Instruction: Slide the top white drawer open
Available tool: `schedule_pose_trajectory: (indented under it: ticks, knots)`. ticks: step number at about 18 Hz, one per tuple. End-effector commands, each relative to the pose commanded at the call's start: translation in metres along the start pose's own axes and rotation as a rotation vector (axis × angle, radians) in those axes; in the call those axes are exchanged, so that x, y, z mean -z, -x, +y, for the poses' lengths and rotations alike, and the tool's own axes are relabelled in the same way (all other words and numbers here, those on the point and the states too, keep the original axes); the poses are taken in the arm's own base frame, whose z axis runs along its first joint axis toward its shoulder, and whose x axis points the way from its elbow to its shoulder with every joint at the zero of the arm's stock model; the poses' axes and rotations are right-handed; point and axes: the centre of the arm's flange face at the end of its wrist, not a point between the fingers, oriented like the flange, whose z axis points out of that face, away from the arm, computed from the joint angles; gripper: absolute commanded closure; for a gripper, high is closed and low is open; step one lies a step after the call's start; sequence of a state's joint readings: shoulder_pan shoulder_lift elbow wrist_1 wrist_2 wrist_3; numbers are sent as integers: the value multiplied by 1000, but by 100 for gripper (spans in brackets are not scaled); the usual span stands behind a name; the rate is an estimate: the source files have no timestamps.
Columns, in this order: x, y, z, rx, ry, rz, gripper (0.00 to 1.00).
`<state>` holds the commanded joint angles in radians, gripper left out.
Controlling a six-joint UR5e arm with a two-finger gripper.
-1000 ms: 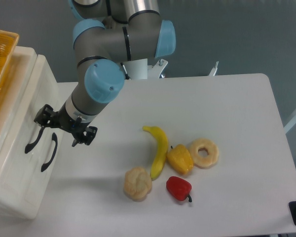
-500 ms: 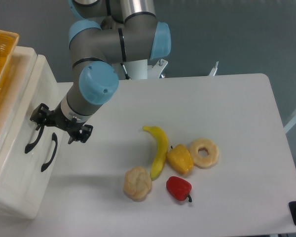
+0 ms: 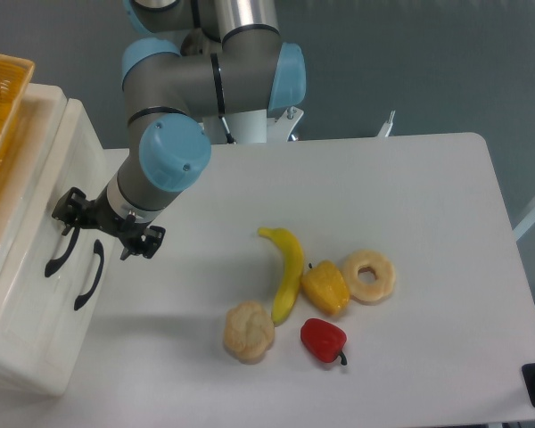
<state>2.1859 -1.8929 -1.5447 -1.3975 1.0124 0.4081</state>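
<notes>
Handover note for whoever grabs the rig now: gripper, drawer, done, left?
Gripper: at the cabinet front, right by the upper black handle; the fingers are open, not closed on it.
Top white drawer: looks shut, front in line with the lower drawer.
Done: approach to the handle.
Left: close the grasp, then pull the drawer out toward the table.
Toy food, including a banana, lies mid-table, apart from the arm.

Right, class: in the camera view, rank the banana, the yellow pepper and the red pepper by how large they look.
1. banana
2. yellow pepper
3. red pepper, only slightly smaller than the yellow one, so that ranking is unsure.
</notes>
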Motion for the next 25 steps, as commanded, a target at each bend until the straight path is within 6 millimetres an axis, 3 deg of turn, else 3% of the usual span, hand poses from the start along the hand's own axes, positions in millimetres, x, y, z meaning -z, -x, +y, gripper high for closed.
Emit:
schedule_pose_trajectory:
  ticks: [9,25]
  knots:
    - [-7,-2,-1,-6,12,-1,0]
    - [1,-1,-2,-22,12,-58,0]
